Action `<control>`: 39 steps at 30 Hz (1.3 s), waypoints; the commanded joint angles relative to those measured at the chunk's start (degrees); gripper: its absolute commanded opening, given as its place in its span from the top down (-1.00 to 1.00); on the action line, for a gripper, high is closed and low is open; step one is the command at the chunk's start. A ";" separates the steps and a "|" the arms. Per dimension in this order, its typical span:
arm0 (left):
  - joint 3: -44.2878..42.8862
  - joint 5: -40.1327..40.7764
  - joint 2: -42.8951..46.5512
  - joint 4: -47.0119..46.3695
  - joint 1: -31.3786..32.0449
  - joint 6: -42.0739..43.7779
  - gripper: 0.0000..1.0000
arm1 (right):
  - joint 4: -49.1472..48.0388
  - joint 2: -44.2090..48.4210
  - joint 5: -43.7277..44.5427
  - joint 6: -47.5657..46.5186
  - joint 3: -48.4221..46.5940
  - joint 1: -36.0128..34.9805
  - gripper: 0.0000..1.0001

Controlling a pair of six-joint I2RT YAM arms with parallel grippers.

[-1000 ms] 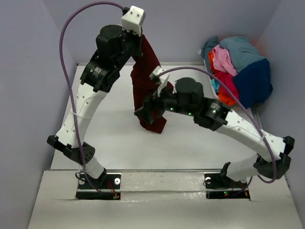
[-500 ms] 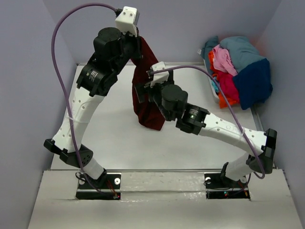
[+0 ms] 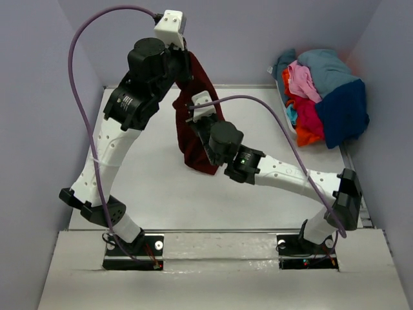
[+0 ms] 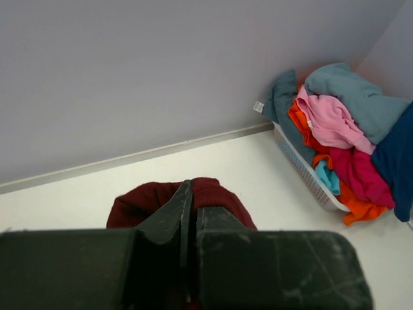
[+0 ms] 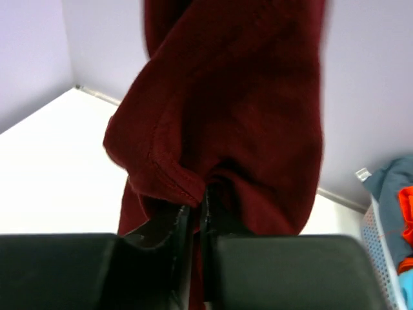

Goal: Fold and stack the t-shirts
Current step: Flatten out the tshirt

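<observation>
Nearest the bases, the right arm [image 3: 290,171] reaches forward high above the table [image 3: 155,174] to the dark maroon cloth t-shirt [image 3: 190,145], forearm almost level and wrist turned up into the hanging cloth. The right gripper [image 5: 200,210] has its fingers pinching a gathered fold about halfway up the shirt, just beside a stitched hem edge. The shirt hangs as a bunched column over the middle of the table, its lowest end at or just above the surface; contact cannot be told. Above the shirt, the left arm [image 3: 113,139] stands steeply raised with its elbow bent over, and the left gripper [image 4: 191,194] has its fingers pressed together on the shirt's top end, carrying the weight. The step in hand looks like opening the garment between two holds. To do it well, the right pinch should hold one edge, not several layers, then draw sideways from the left hold until the cloth spreads flat. Both should then descend together so the low end lands first. Far right of the shirt, a heap of pink, teal-blue, navy and red t-shirts [image 3: 322,90] fills a white plastic lattice basket [image 4: 303,174].
</observation>
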State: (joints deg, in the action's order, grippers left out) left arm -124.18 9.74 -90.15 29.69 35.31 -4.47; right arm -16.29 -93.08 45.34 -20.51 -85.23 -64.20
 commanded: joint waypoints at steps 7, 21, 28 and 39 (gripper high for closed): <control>5.25 1.78 8.76 -8.16 -0.94 11.41 0.89 | 0.01 22.21 -3.50 3.01 3.50 4.52 0.86; 7.18 -2.21 16.74 -3.93 -12.28 11.58 0.89 | 18.82 25.58 -9.47 -1.64 -15.66 9.27 0.86; 18.97 -17.20 28.89 -13.34 -12.28 14.84 0.89 | 32.81 18.55 -1.96 2.22 -22.62 9.80 0.86; 13.63 0.11 22.57 -7.64 -12.28 10.98 0.89 | 43.82 19.25 -2.62 18.67 -22.43 14.19 0.86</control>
State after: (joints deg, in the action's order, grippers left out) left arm -103.72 -1.23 -64.75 23.14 24.29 8.10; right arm 25.36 -77.71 36.23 -4.97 -103.59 -52.88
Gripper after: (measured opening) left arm 0.102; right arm 0.097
